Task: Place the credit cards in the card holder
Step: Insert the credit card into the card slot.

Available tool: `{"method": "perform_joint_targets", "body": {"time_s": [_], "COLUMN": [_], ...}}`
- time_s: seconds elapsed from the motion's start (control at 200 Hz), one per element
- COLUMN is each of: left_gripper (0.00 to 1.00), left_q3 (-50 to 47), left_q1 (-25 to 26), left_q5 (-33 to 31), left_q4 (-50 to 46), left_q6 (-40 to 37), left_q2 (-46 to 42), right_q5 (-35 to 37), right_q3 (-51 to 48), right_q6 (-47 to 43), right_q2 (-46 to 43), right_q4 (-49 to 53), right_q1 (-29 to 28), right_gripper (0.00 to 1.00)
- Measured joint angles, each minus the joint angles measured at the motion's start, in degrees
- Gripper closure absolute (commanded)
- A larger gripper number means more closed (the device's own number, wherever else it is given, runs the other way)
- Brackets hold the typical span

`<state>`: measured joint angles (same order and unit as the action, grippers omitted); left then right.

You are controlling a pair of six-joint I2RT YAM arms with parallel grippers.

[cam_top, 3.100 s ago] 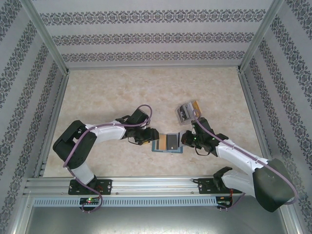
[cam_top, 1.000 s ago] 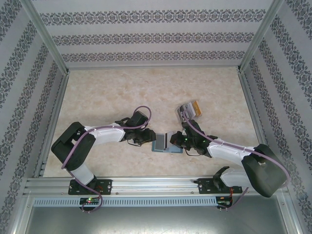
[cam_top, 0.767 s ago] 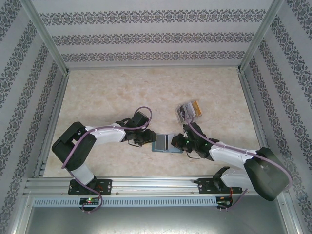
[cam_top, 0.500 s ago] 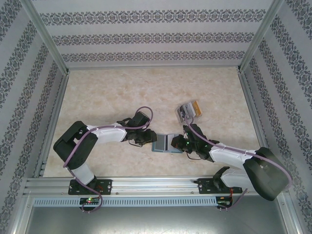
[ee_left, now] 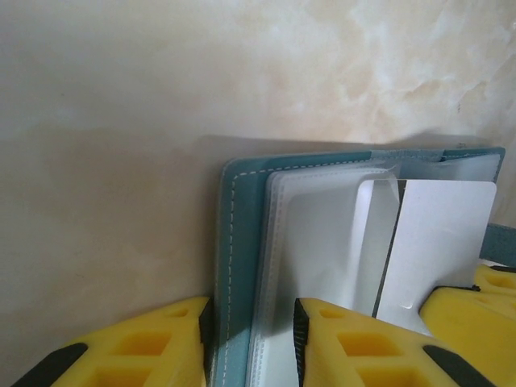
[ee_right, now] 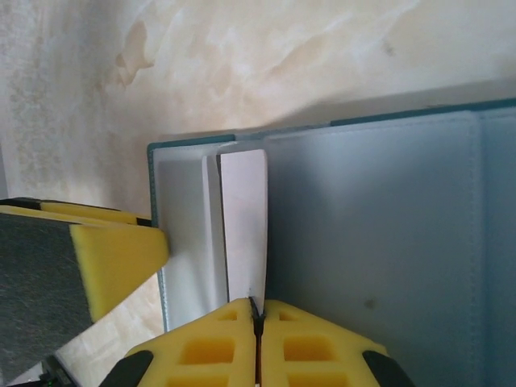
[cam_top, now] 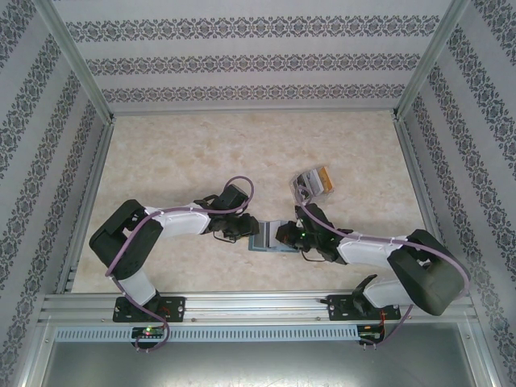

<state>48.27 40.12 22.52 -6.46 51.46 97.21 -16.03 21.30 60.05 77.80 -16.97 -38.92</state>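
From above, the left gripper (cam_top: pixel 246 232) and right gripper (cam_top: pixel 282 236) meet over the teal card holder (cam_top: pixel 263 240) on the table (cam_top: pixel 177 161). A clear box (cam_top: pixel 312 184) of cards lies just behind. In the left wrist view, the left gripper's yellow fingers (ee_left: pixel 173 343) are apart, astride the holder's cover edge, with a grey card (ee_left: pixel 439 242) beside them. In the right wrist view, the right gripper's fingers are pressed together on that card, which stands edgewise in the holder.

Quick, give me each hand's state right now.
Left hand: partly open, closing on the card holder, at its cover edge.
Right hand: closed, pinching a grey card by its edge.
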Motion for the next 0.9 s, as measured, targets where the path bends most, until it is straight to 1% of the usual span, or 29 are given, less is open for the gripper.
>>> {"method": "perform_joint_targets", "body": {"time_s": [0.215, 0.345, 0.46, 0.535, 0.604, 0.639, 0.844, 0.899], "left_gripper": [0.68, 0.68, 0.69, 0.70, 0.70, 0.70, 0.70, 0.70], "left_q3": [0.0, 0.0, 0.0, 0.0, 0.0, 0.0, 0.0, 0.1], "left_q1": [0.0, 0.0, 0.0, 0.0, 0.0, 0.0, 0.0, 0.0], "left_q5": [-0.1, -0.2, -0.3, -0.3, -0.3, -0.3, -0.3, -0.3], "left_q4": [0.0, 0.0, -0.1, -0.2, -0.2, -0.2, -0.2, -0.2], "left_q6": [0.0, 0.0, 0.0, 0.0, 0.0, 0.0, 0.0, 0.0], "left_q2": [0.2, 0.2, 0.2, 0.2, 0.2, 0.2, 0.2, 0.2], "right_q5": [0.1, 0.2, 0.5, 0.5, 0.6, 0.7, 1.5, 2.2], "right_q3": [2.8, 4.6, 5.9, 6.5, 7.3, 7.8, 10.4, 11.5], "right_q6": [0.0, -0.6, -2.2, -3.5, -5.2, -6.0, -9.3, -9.7], "right_q2": [3.6, 4.5, 4.3, 3.6, 2.8, 2.4, 2.3, 3.1], "right_q4": [0.6, 3.0, 6.6, 8.8, 11.4, 12.9, 19.3, 20.7], "right_q1": [-0.7, -1.1, -1.1, -1.0, -0.9, -0.9, -0.3, -0.3], "right_gripper": [0.87, 0.83, 0.74, 0.64, 0.62, 0.60, 0.59, 0.61]}}
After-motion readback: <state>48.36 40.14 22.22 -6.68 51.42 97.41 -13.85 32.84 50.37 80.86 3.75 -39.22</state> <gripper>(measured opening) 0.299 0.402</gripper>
